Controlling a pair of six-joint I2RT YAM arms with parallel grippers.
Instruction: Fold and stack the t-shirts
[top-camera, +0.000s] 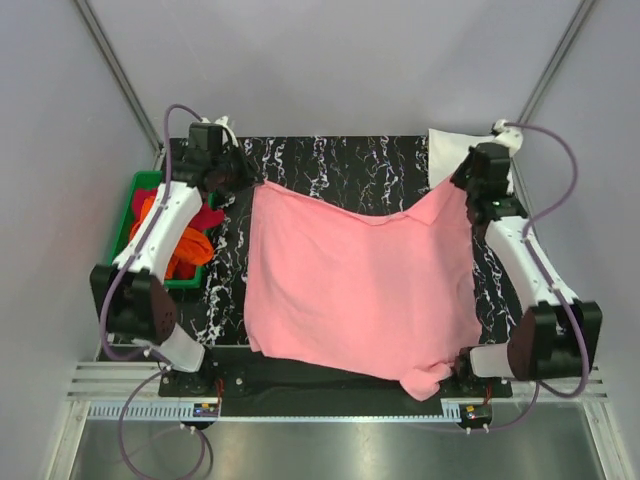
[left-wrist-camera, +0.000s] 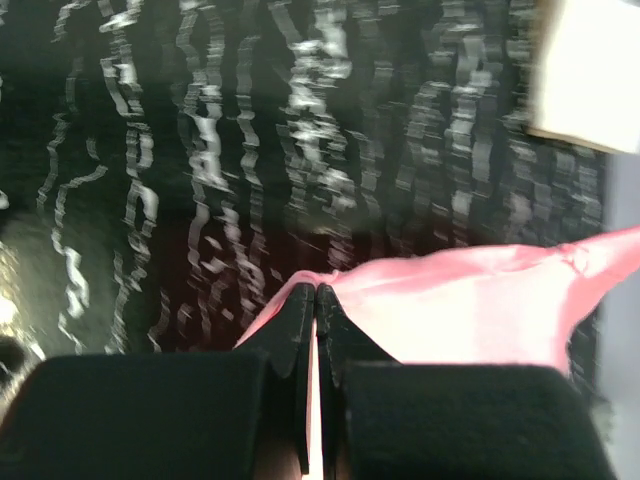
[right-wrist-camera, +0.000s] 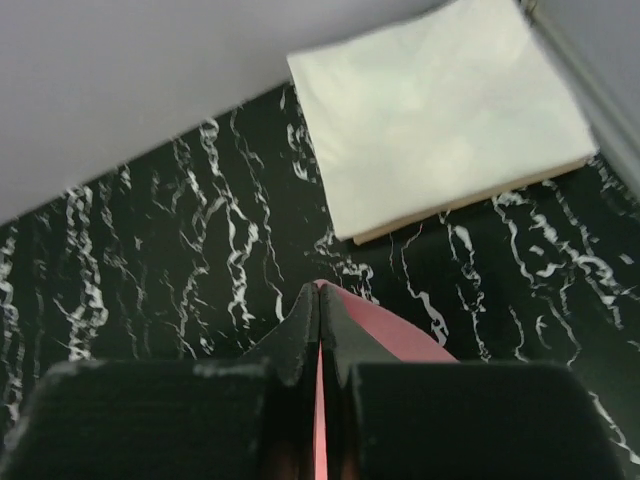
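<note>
A light pink t-shirt (top-camera: 360, 290) is stretched over the black marbled table, its far edge lifted between both grippers, its near edge drooping off the table front. My left gripper (top-camera: 250, 182) is shut on the shirt's far left corner (left-wrist-camera: 400, 300). My right gripper (top-camera: 468, 190) is shut on the far right corner (right-wrist-camera: 385, 335). A folded white t-shirt (top-camera: 445, 152) lies at the far right corner and shows in the right wrist view (right-wrist-camera: 440, 110). An orange t-shirt (top-camera: 185, 245) and a dark magenta-red one (top-camera: 208, 217) sit bunched in the green tray.
The green plastic tray (top-camera: 140, 185) stands at the table's left edge beside my left arm. Grey walls enclose the table on the far, left and right sides. A metal rail runs along the near edge.
</note>
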